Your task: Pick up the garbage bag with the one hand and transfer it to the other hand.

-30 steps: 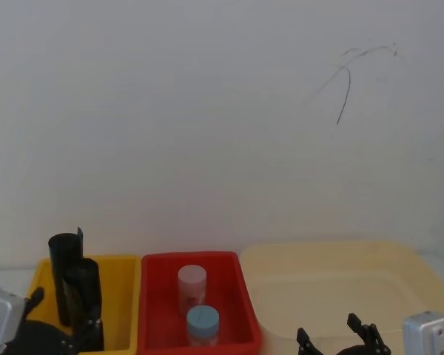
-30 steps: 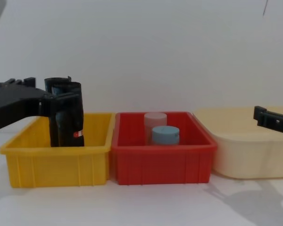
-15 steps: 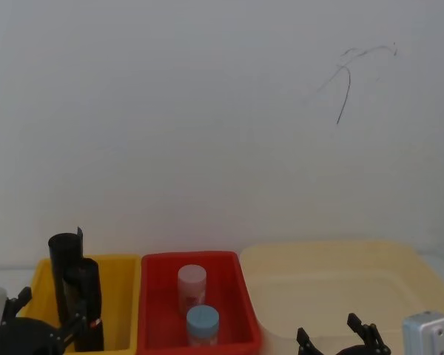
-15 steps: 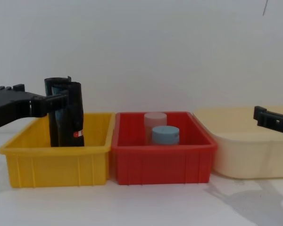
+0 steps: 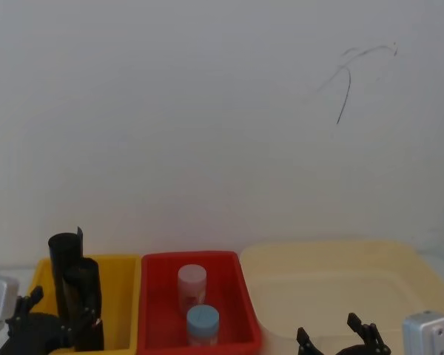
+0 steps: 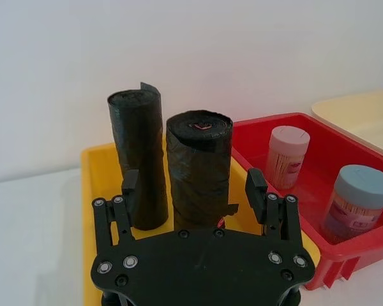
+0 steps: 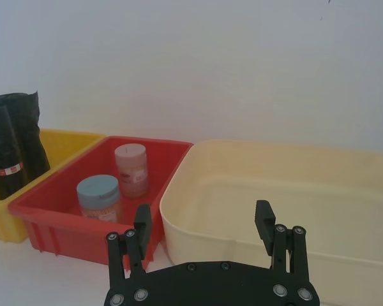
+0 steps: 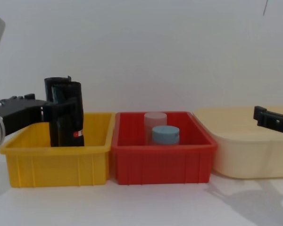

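My left gripper (image 6: 192,182) stood open, one black finger on each side of the garbage bag (image 6: 199,167), a tall black roll of crinkled plastic with a small red-and-white label, upright in the yellow plastic bin (image 6: 92,178), close beside a plainer black roll (image 6: 135,159). I judged it light, firm at the core but soft and slick outside, so a squeeze around mid-body seemed safest against tipping. My right gripper (image 7: 203,220) hung open at the near wall of the cream plastic tub (image 7: 242,185).

3 bins (image 8: 56,167) (image 8: 160,165) (image 8: 250,157), 2 black rolls (image 6: 139,159) (image 6: 201,172), 2 apparently lidded jars (image 6: 287,156) (image 6: 359,204)
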